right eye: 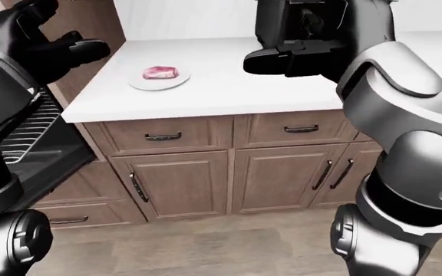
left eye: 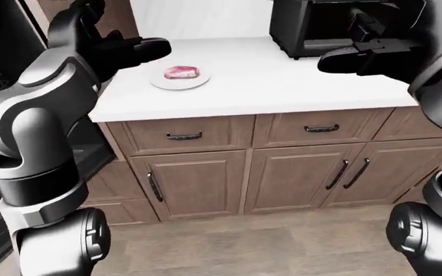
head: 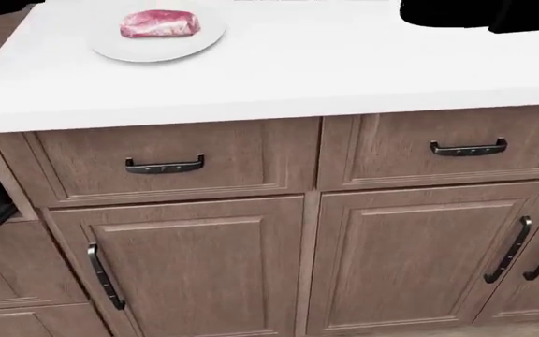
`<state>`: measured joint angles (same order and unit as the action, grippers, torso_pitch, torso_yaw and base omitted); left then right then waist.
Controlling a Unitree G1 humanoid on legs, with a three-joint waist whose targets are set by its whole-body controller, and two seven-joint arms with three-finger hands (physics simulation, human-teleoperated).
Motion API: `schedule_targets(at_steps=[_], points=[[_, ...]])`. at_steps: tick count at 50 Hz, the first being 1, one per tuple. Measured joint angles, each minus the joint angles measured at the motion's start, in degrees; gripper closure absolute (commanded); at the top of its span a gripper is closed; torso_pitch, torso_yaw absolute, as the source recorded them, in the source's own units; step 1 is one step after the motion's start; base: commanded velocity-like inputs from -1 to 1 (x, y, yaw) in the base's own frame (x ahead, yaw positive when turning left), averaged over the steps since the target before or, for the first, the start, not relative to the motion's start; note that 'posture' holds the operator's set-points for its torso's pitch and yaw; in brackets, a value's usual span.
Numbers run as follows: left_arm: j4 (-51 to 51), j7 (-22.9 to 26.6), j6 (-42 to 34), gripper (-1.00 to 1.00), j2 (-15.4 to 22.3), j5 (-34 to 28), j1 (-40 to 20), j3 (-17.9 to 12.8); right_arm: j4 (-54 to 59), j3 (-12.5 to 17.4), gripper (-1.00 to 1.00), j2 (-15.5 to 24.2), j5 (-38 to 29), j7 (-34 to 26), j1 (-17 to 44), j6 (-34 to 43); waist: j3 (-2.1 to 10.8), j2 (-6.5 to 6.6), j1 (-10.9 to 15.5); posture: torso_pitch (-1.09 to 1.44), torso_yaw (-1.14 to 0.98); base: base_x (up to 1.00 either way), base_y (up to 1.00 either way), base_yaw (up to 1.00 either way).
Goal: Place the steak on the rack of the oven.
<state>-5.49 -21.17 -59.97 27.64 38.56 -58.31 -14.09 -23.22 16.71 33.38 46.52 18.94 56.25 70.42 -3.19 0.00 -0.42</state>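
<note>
A pink steak [head: 160,23] lies on a white plate [head: 157,46] at the left of the white counter [head: 326,63]. The open oven with its wire rack [right eye: 23,135] stands at the left edge of the right-eye view, below counter height. My left hand [left eye: 132,53] is raised, fingers spread and empty, just left of the plate. My right hand [right eye: 282,60] hovers over the counter to the right of the plate, fingers open and empty.
A black countertop appliance [left eye: 313,26] stands at the top right of the counter. Below the counter are wooden drawers [head: 166,165] and cabinet doors [head: 195,267] with dark handles. Wood floor [left eye: 229,247] lies below.
</note>
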Motion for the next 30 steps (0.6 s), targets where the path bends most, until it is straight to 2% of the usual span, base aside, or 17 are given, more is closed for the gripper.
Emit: schedule_targets(at_steps=[3,4,5,7,10,15,17,18,19,21,24,27,30], points=[[-0.4,0.1,0.2,-1.00,0.2,-0.2,-0.4,-0.2,0.2,0.3,-1.00,0.0,-0.3,-0.1,0.4,-0.3,0.44,3.11,-0.5,0.00,0.00,0.27,0.11,0.00],[-0.3,0.2,0.3,-1.00,0.5,-0.3,-0.5,-0.3,0.1,0.2,-1.00,-0.3,-0.5,-0.1,0.3,-0.4,0.55,3.33,-0.2,0.00,0.00,0.27,0.11,0.00],[-0.1,0.2,0.4,-1.00,0.5,-0.4,-0.1,-0.7,0.0,-0.1,-1.00,-0.7,-0.4,-0.2,0.0,-0.3,0.05,2.81,0.3,0.00,0.00,0.27,0.11,0.00],[0.4,-0.1,0.1,-1.00,0.5,-0.9,0.9,-1.2,0.3,-1.1,-1.00,-1.0,0.2,-0.4,0.1,0.6,-0.31,3.15,0.8,0.00,0.00,0.27,0.11,0.00],[0.8,-0.3,-0.5,-1.00,0.4,-1.2,0.7,-1.0,0.2,-0.7,-1.00,-0.8,0.8,-0.4,0.6,1.2,0.26,1.83,1.0,0.00,0.00,0.27,0.12,0.00],[-0.3,-0.1,-0.2,-1.00,0.5,-0.8,0.0,-1.0,-0.8,0.3,-1.00,-0.3,1.3,0.4,1.7,0.5,0.34,-1.24,1.5,0.00,0.00,0.28,0.11,0.00],[-0.2,-0.1,0.0,-1.00,0.6,-0.8,-0.3,-1.1,-0.7,0.2,-1.00,-0.1,1.5,0.5,1.8,0.2,0.57,-3.03,1.8,0.00,0.00,0.27,0.11,0.00],[-0.2,-0.1,0.2,-1.00,0.5,-0.9,-0.4,-1.1,-0.6,0.2,-1.00,0.0,1.6,0.5,1.7,0.1,0.62,-3.31,1.6,0.00,0.00,0.27,0.12,0.00],[-0.2,0.0,0.3,-1.00,0.1,-0.9,-0.1,-0.8,-0.5,0.3,-1.00,0.0,1.5,0.6,1.1,0.0,0.13,-2.45,1.1,0.00,0.00,0.27,0.12,0.00],[0.4,0.1,-0.3,-1.00,-0.3,-0.5,0.3,0.1,0.1,0.4,-1.00,0.0,1.1,0.7,-0.2,0.3,-0.53,-2.77,0.6,0.00,0.00,0.28,0.11,0.00],[0.9,0.4,-0.9,-1.00,-0.2,-0.2,0.3,0.4,0.9,-0.1,-1.00,-0.1,0.7,1.0,0.1,1.0,0.08,-2.29,0.3,0.00,0.00,0.27,0.11,0.00],[0.2,0.4,-0.5,-1.00,0.1,-0.3,-0.2,-0.3,0.0,0.1,-1.00,0.0,0.9,0.9,0.8,0.5,0.14,-0.57,0.2,0.00,0.00,0.27,0.11,0.00],[-0.5,0.2,0.0,-1.00,0.4,-0.4,-0.6,-0.6,-0.3,0.4,-1.00,0.1,0.8,0.7,0.8,-0.1,0.33,2.04,-0.4,0.00,0.00,0.27,0.11,0.00]])
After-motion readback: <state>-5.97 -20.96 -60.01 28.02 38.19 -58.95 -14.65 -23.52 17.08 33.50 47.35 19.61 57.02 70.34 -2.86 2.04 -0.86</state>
